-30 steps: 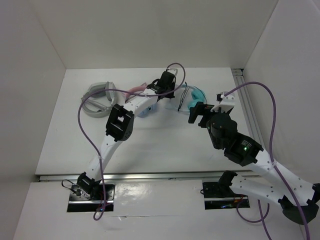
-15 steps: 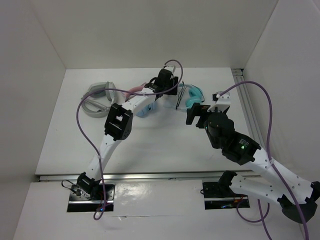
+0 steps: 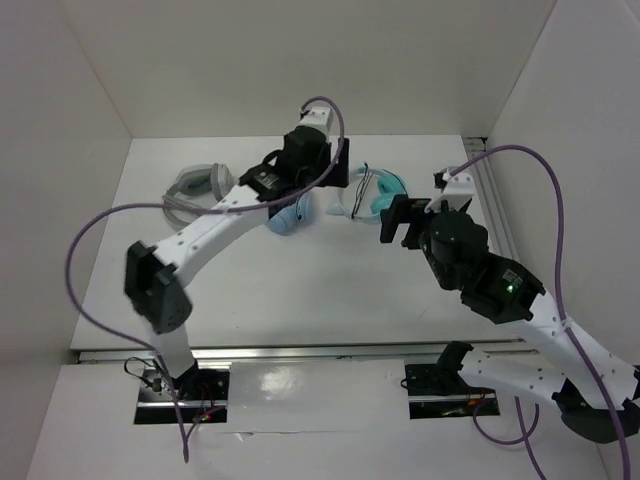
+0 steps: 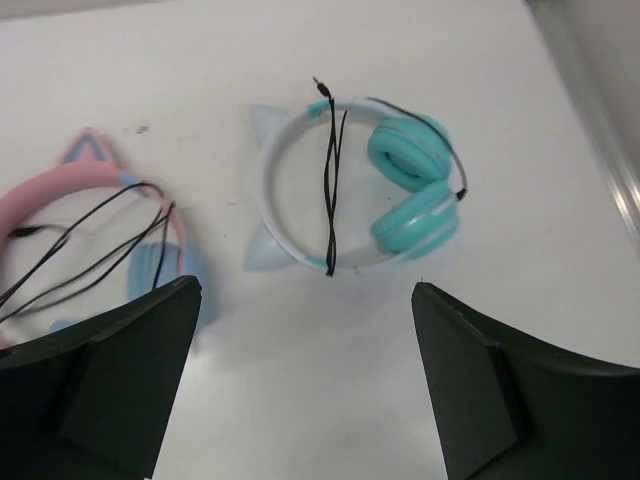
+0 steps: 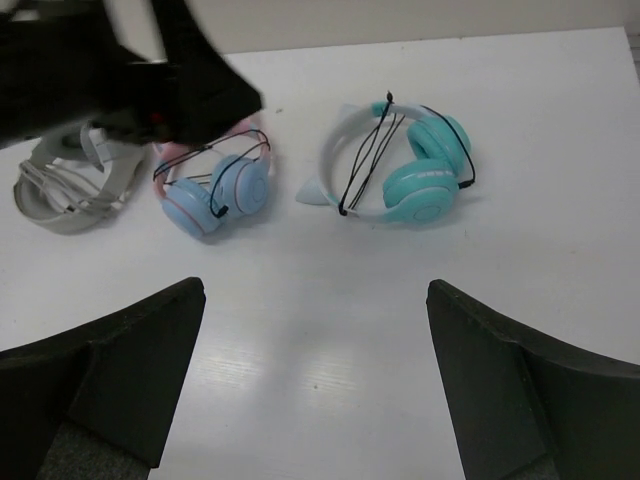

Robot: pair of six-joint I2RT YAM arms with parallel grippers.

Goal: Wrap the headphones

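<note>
Left gripper [image 4: 305, 292]: jaws spread wide, nothing held. Right gripper [image 5: 315, 290]: likewise agape and empty.

Count on the white table [image 5: 330, 330]: three pairs. One is the teal headphones [image 4: 410, 195] with two round cups, one a pink-banded pair [image 5: 215, 185], one a grey-white pair [image 5: 60, 185].

Teal headphones lie flat, with the black cable [image 4: 332, 190] strung across the headband loop. They sit just ahead of the left fingertips, not touching. From the right gripper they lie ahead and slightly right, apart.

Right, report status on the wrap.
Left gripper open, right gripper open, both empty. Headphones flat, cable strung across the headband. Pink pair beside, not touching.
</note>
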